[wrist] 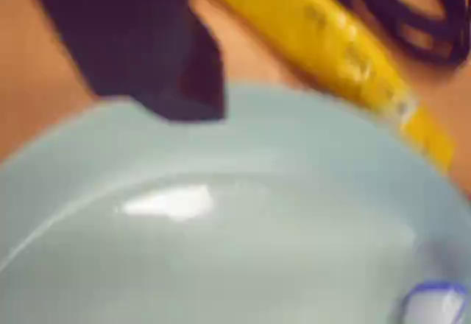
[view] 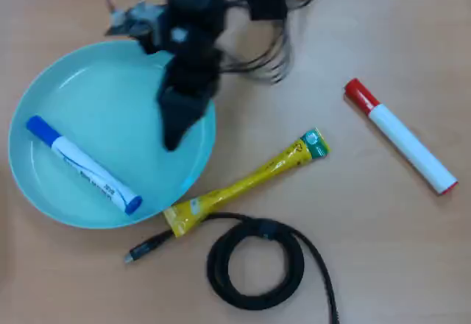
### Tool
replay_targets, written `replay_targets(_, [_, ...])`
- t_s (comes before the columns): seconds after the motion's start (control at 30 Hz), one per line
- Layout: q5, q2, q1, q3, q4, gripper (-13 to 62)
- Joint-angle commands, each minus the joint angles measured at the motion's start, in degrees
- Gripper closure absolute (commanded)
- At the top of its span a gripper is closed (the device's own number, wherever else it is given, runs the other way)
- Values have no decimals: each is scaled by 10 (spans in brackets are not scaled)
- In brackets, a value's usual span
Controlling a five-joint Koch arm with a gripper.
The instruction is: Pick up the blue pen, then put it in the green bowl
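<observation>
The blue pen (view: 85, 166) lies inside the green bowl (view: 110, 81), in its left half, blue cap towards the upper left. My gripper (view: 173, 136) hangs over the bowl's right part, apart from the pen, with nothing visibly in it. It is motion-blurred and tapers to a single dark tip, so the gap between the jaws does not show. In the wrist view one dark jaw comes in from the upper left over the bowl's rim (wrist: 221, 265). One end of the pen (wrist: 434, 302) peeks in at the lower right.
A yellow tube-shaped packet (view: 243, 182) lies against the bowl's lower right rim and also shows in the wrist view (wrist: 346, 51). A coiled black cable (view: 254, 265) lies below it. A white marker with a red cap (view: 401, 136) lies at the right.
</observation>
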Motion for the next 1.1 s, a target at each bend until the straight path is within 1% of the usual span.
replay_targets(0.0, [18, 92, -36, 6, -2, -26])
replay_targets(0.13, [47, 165, -76, 98, -9, -22])
replay_targets(0.3, [89, 244, -88, 223, -40, -18])
replay_targets(0.6, [92, 391, -107, 394, -76, -8])
replay_targets(0.67, [92, 425, -118, 431, -89, 17])
replay_targets(0.77, [91, 469, -145, 482, -120, 91])
replay_targets(0.83, [92, 473, -156, 519, -158, 142])
replay_targets(0.87, [91, 473, -162, 541, -179, 155])
replay_targets(1.07, [91, 474, -177, 688, -326, 173])
